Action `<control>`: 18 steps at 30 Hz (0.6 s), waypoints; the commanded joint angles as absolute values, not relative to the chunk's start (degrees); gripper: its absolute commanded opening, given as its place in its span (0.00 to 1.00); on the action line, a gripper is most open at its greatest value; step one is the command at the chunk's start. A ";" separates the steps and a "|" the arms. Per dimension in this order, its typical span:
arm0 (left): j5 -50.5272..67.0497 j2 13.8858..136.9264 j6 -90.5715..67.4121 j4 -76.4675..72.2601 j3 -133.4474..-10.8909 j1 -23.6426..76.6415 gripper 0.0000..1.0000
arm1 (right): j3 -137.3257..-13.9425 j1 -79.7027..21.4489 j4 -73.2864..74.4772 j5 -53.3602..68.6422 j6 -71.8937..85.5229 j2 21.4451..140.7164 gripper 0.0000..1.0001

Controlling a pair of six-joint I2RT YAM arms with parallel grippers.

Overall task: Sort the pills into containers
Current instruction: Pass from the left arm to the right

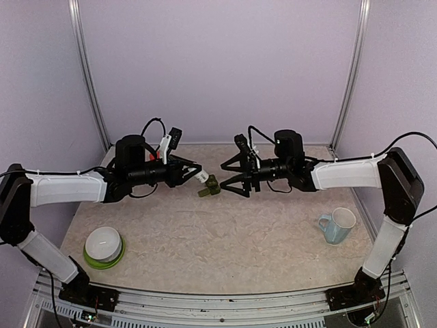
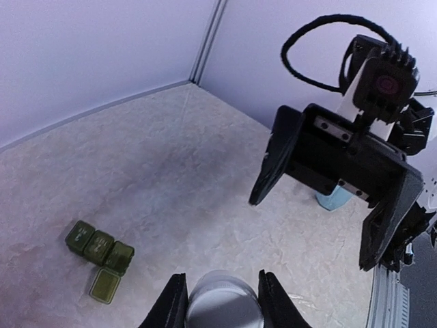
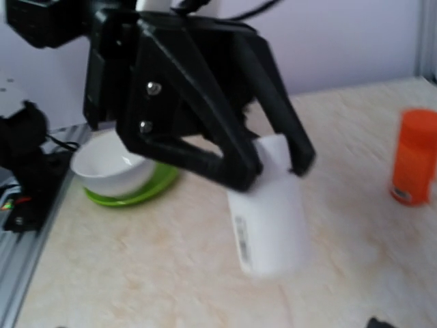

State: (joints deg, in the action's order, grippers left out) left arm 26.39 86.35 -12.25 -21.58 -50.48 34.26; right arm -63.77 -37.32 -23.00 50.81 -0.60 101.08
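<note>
My left gripper (image 2: 222,280) is shut on a small white bottle (image 2: 220,304), held tilted above the table (image 1: 205,232). The bottle (image 1: 201,176) hangs just left of the containers (image 1: 210,186), a dark green strip of three joined compartments (image 2: 100,247) with one lid flipped open (image 2: 104,285). Facing the bottle from the right, my right gripper (image 1: 232,179) stands open with nothing between its fingers (image 2: 273,164). In the right wrist view the white bottle (image 3: 270,219) sticks out of the left gripper's black fingers (image 3: 205,143). No pills show in any view.
An orange-red bottle (image 3: 413,164) stands on the table behind the left gripper. A white bowl (image 1: 102,242) on a green plate (image 1: 89,258) sits at the near left. A pale blue mug (image 1: 338,224) is at the right.
</note>
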 commanded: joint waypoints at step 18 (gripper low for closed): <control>33.99 80.14 -9.39 -48.68 -40.47 42.53 0.30 | -63.94 -41.47 -41.92 64.83 14.63 102.67 0.85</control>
State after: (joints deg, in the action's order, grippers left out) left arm 33.19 83.13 -11.31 -41.12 -42.37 41.32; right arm -63.77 -40.88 -37.80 61.60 10.44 101.34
